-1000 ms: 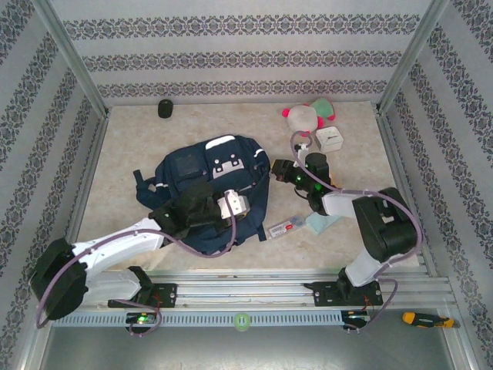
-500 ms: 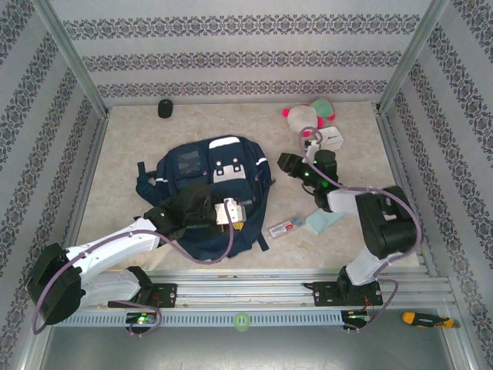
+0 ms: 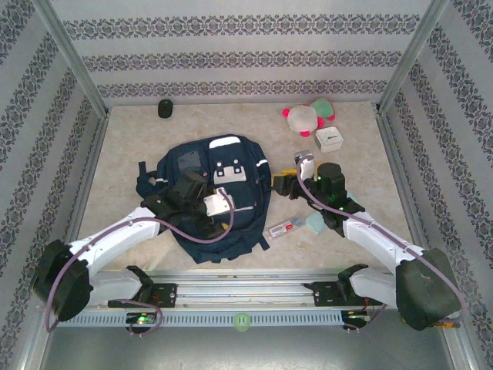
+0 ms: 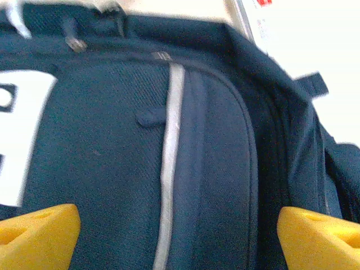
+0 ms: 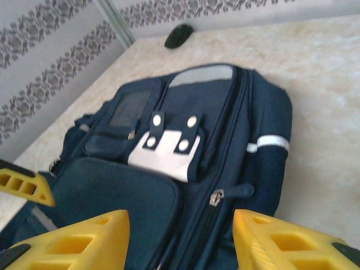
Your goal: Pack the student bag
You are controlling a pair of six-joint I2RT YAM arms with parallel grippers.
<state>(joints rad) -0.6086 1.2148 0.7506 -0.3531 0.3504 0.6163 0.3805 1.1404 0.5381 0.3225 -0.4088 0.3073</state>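
Note:
The student bag (image 3: 231,166) lies flat mid-table, navy with thin white stripes and a white buckle patch (image 5: 169,149). My left gripper (image 3: 229,210) hovers low over the bag's front, open, and its yellow fingertips (image 4: 36,233) stand wide apart over the fabric beside a white stripe (image 4: 169,169). My right gripper (image 3: 282,185) is at the bag's right edge, facing it, open with nothing between its fingers (image 5: 73,242). A metal zipper pull (image 5: 216,197) lies on the bag (image 5: 259,112) just ahead of the right gripper (image 5: 180,244), between its fingers' line.
Right of the bag lie a small packet with red print (image 3: 285,227) and a pale teal item (image 3: 316,223). A white box (image 3: 329,139) and a pink-green plush toy (image 3: 308,114) sit at the back right. A black object (image 3: 165,109) rests by the back wall.
The right arm has swung its base link down and right, and its gripper rose at the bag's right edge. The left gripper shifted slightly left and back over the bag.

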